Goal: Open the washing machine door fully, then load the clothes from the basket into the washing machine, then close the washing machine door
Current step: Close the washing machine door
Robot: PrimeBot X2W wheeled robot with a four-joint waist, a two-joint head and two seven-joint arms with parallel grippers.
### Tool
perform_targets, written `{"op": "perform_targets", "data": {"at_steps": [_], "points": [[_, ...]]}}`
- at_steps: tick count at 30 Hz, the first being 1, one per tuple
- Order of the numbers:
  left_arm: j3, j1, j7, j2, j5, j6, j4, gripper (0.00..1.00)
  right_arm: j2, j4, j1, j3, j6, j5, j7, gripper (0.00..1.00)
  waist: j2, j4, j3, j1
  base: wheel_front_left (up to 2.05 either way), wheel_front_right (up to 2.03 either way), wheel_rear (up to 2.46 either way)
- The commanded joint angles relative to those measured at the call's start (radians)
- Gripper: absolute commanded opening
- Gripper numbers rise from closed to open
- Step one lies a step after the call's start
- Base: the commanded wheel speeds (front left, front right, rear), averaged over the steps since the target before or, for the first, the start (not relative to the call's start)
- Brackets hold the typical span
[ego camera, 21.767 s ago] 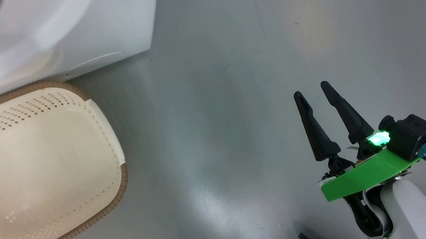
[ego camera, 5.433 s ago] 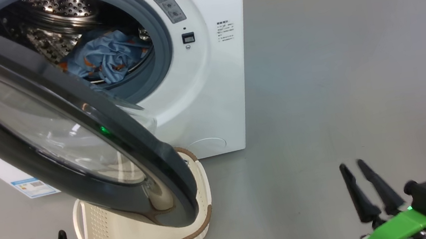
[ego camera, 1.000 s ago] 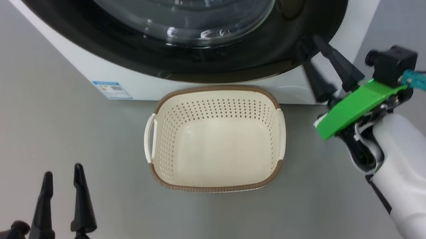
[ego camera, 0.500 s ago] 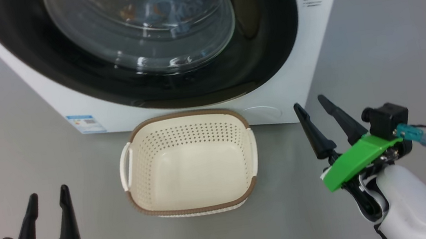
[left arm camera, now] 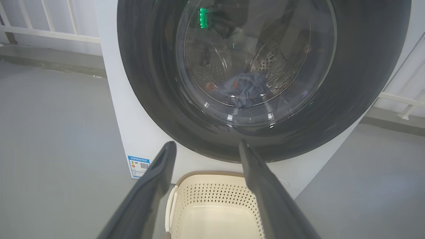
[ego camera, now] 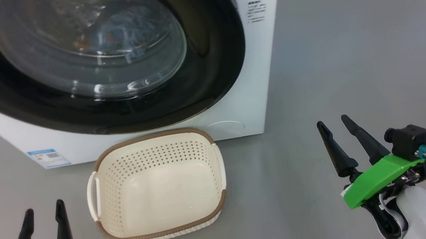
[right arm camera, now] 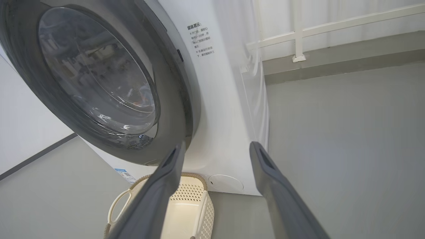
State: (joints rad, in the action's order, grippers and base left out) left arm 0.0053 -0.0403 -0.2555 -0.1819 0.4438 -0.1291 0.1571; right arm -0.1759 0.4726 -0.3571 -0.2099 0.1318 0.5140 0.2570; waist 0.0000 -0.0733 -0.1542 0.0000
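**A:** Grey floor point(ego camera: 332, 58) ran under us. Nearest in, what were our claws doing?

**B:** Left gripper point(ego camera: 43, 207) and right gripper point(ego camera: 331, 121) sat low at either side. Both were spread and grasped nothing, well apart from everything.

**A:** And beyond them?

**B:** Between them the basket point(ego camera: 149, 137) stood with nothing in it, just before the washer point(ego camera: 259, 68). Behind it the door point(ego camera: 208, 54) looked flush against the washer. Farthest, the clothes point(left arm camera: 247, 89) lay in the drum point(left arm camera: 275, 63), behind the glass point(ego camera: 92, 49).

**A:** How did we judge the handling?

**B:** We took the door for rigid, glossy and likely slippery, so we'd have hooked its right edge, never the glass. The clothes seemed soft, light and limp, so any raised fold would have done.
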Motion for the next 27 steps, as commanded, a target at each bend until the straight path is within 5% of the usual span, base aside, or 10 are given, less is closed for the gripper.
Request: {"op": "perform_targets", "data": {"at_steps": [1,27], "points": [[0.039,-0.009,-0.006,-0.036,-0.007,-0.002,-0.014,1.0,-0.004,-0.028,0.019,-0.011,-0.001,0.007,0.005,1.0,0.0,0.033,0.015,0.0,0.0,0.0,0.0],[0.071,0.055,-0.006,-0.043,-0.03,-0.002,0.014,1.0,-0.032,-0.062,0.138,0.061,-0.001,0.004,0.005,1.0,0.0,0.122,0.075,0.0,0.0,0.0,0.0]]}}
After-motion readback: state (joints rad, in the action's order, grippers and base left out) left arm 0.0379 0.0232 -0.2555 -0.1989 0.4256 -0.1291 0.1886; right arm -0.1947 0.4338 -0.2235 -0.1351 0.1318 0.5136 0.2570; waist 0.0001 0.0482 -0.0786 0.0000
